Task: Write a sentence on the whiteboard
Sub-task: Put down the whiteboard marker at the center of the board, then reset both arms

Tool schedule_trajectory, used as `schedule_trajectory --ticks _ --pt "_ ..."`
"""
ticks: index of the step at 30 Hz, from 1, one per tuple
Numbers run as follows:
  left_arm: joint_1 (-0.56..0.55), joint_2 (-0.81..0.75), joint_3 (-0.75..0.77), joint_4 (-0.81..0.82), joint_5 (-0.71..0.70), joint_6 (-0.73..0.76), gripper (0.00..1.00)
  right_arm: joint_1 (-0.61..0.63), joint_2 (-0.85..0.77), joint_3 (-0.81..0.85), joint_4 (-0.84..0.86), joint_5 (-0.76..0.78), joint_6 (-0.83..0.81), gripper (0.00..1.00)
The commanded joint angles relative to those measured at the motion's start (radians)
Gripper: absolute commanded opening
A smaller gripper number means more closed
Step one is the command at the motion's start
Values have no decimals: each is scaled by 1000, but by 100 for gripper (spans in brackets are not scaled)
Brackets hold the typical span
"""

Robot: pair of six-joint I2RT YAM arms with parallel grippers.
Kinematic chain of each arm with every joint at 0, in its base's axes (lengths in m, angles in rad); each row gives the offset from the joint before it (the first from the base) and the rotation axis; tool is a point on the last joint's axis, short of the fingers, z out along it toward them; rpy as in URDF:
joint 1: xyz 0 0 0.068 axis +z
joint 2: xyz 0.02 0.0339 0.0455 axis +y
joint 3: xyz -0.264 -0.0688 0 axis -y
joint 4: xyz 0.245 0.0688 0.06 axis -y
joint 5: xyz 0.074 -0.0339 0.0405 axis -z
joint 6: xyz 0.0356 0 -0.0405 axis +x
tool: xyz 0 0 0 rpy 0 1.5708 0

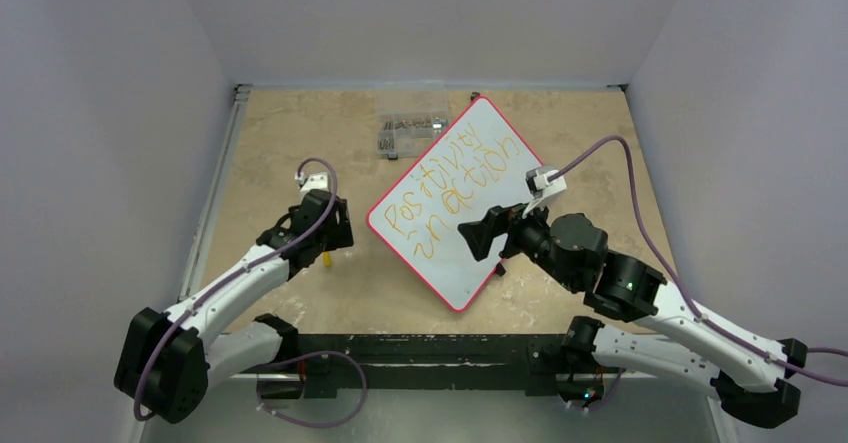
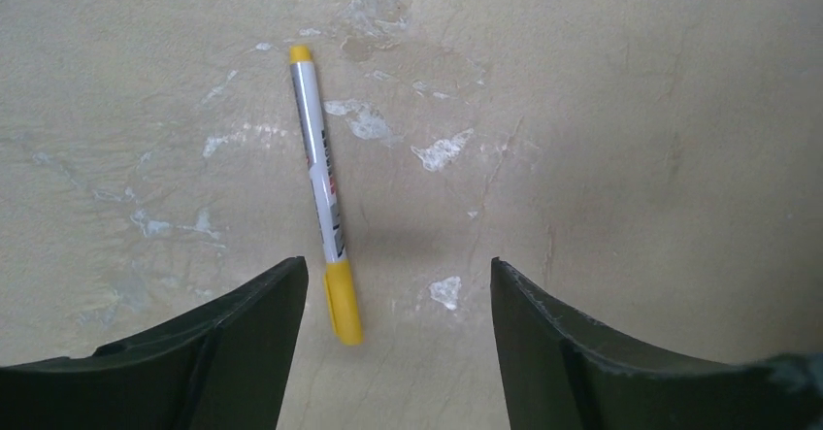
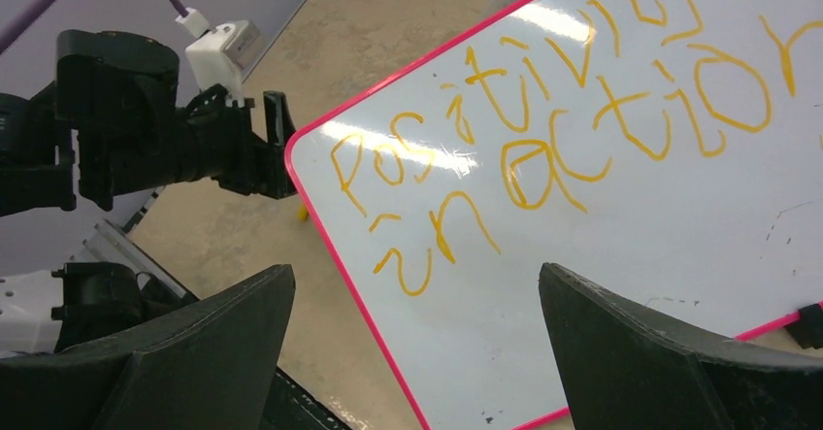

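Across the middle of the worktop [image 1: 300, 143] the whiteboard [image 1: 470, 263] lies skewed, the sentence [image 1: 455, 188] "Positivity in action" complete in two lines, so the writing looks finished. Well left of it the marker [image 2: 325, 197] lies on bare worktop below the wide fingers of the left gripper [image 2: 398, 275], seemingly set aside; the right gripper [image 3: 417, 280] hangs wide and empty over the board. From above, the left arm hides most of the marker.

Yellow marker [image 2: 325, 207] is lying flat on the scuffed bench [image 2: 631, 110]; clear parts box [image 1: 411, 133] is sitting at far edge.
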Motion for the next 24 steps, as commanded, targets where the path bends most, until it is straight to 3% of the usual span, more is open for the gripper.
schedule_trajectory --ticks 1,4,10,14,20,24 --pt "6 -140 57 -78 75 -54 73 3 -32 -17 35 65 5 99" --pt "7 -244 123 -175 101 -55 81 3 -59 -34 69 89 1 99" --pt "6 -301 295 -364 176 -14 83 3 -76 -53 103 161 36 99" --pt "6 -362 376 -438 169 95 85 3 -82 -65 93 186 55 99" --pt "6 -397 421 -454 103 276 85 3 -138 -107 0 261 129 99" --pt "6 -488 316 -359 84 316 85 2 -218 -191 -1 275 163 99"
